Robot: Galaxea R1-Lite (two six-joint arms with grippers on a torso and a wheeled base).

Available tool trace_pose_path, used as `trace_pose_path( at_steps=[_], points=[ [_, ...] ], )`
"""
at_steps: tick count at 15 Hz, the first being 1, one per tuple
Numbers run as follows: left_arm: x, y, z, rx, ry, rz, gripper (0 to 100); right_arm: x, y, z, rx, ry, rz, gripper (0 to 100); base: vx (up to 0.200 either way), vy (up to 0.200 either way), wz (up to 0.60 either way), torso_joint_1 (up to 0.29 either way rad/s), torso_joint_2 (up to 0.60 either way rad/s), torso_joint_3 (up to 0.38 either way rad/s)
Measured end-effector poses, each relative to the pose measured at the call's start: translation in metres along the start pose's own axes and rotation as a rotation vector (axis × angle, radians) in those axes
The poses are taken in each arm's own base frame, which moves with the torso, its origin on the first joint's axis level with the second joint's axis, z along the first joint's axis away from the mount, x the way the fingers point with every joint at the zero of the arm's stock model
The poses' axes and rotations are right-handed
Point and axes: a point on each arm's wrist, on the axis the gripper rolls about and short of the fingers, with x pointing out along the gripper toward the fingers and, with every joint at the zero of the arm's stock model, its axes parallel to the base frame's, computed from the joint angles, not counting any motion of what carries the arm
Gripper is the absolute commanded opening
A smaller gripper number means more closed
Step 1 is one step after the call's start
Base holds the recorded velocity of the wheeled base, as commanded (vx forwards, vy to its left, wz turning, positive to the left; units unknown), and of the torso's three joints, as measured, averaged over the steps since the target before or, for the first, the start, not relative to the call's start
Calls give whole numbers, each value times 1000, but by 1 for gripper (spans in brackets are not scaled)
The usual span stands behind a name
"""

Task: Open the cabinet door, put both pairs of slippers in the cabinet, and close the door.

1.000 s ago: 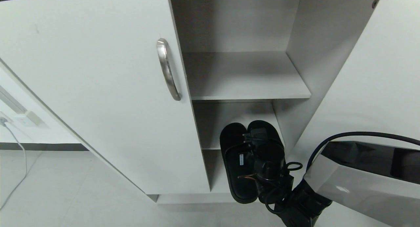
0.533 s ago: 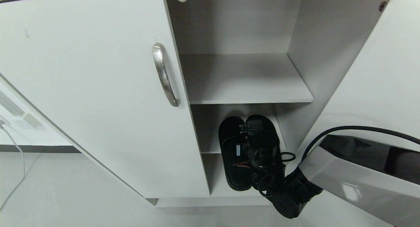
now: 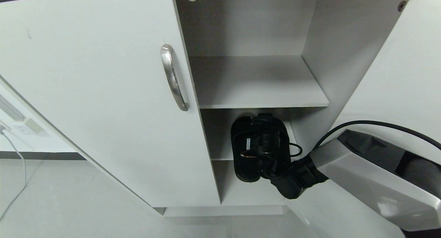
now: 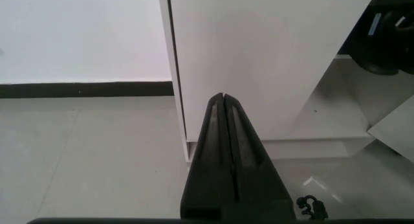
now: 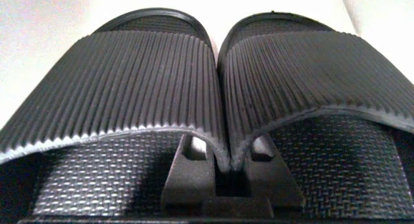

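One pair of black ribbed rubber slippers sits pinched by the straps in our right gripper, toes pointing into the white cabinet's lower shelf, so we reckon it's a straight push in.

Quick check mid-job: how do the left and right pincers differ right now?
Load: the left pincer is shut on nothing; the right pincer is shut on the slippers, pinching their inner straps together.
Place: the left pincer hangs outside, above the floor, facing the closed door; the right pincer is at the open cabinet, under its shelf.
Shared: both have their fingers together.
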Motion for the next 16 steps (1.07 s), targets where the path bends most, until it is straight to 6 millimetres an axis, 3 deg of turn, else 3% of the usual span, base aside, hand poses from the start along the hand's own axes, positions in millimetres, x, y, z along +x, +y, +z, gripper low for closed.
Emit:
trace_pose_path(
  at_steps=[5, 16],
  points=[
    [0, 0, 0, -1, 0, 1, 0, 23, 3, 12, 21, -25, -26, 0, 0, 0, 0, 0, 0, 0],
    [0, 0, 0, -1, 0, 1, 0, 45, 5, 7, 0, -63, -47, 0, 0, 0, 0, 0, 0, 0]
  ],
)
